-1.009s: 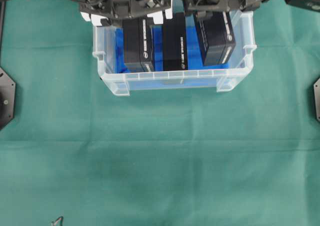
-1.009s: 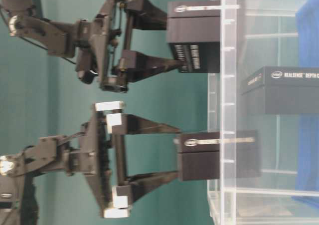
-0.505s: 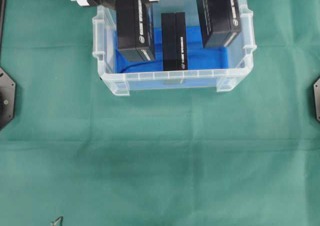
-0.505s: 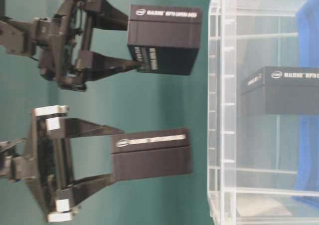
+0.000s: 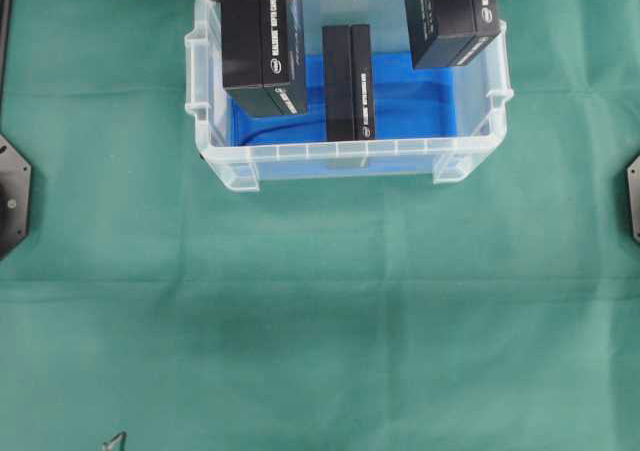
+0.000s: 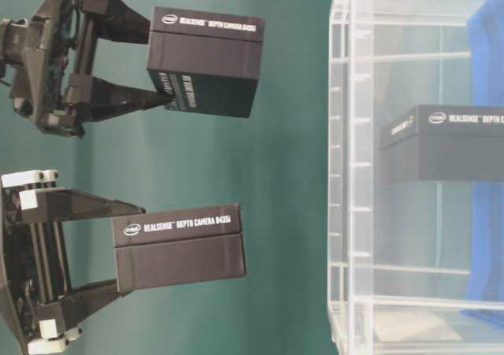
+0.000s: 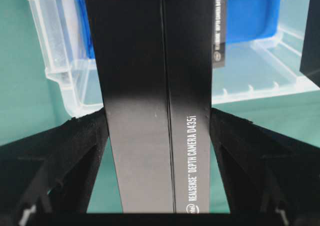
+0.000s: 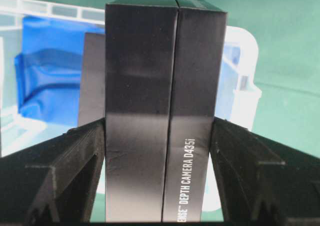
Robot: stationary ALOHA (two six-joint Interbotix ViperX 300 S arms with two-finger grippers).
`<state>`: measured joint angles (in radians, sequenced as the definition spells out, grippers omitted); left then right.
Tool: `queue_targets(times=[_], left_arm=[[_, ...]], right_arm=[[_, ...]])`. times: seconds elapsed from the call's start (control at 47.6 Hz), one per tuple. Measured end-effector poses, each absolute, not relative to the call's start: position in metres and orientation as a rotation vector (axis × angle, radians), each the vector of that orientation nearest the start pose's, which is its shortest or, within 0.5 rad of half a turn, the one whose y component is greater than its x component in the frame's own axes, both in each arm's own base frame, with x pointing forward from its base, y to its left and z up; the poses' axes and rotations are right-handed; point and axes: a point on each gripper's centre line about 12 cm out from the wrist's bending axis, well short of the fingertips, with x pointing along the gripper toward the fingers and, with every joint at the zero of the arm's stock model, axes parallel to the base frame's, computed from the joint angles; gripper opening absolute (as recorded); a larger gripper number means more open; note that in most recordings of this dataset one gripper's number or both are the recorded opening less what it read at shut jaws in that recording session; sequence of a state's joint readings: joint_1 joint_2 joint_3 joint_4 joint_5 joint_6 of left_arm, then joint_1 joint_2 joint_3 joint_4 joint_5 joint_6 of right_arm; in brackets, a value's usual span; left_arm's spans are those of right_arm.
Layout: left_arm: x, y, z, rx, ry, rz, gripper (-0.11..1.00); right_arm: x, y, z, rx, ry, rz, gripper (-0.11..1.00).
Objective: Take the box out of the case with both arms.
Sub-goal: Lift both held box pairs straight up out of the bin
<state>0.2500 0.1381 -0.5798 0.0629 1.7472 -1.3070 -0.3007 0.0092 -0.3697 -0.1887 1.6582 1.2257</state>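
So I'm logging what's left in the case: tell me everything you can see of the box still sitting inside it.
The remaining box is matte black, long and narrow, apparently cardboard, with a seam along its length and white "RealSense Depth Camera" lettering. It stands on edge on the blue lining, about mid-width in the clear case. No end effector touches it; the other two boxes hang above, outside the case.

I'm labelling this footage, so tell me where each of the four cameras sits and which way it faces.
Overhead: above the table, looking straight down at the clear plastic tub with blue lining; only the left gripper's white blocks show at the top edge.
Table-level: low and turned sideways, facing the tub's wall; both grippers show.
Left wrist: on the left arm, looking along the left gripper at its black cardboard box.
Right wrist: likewise, right gripper and its black box.
Shared: every view shows the tub.
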Motion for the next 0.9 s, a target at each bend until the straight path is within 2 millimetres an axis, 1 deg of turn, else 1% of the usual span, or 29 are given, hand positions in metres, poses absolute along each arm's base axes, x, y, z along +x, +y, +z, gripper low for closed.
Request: queue_targets(times=[0.904], left_arm=[[0.3887,0.1049,0.4297,-1.222,0.945,1.09,0.64]], right_arm=[[0.35,-0.1292,0.4199,1.093,0.895,-1.175,0.65]])
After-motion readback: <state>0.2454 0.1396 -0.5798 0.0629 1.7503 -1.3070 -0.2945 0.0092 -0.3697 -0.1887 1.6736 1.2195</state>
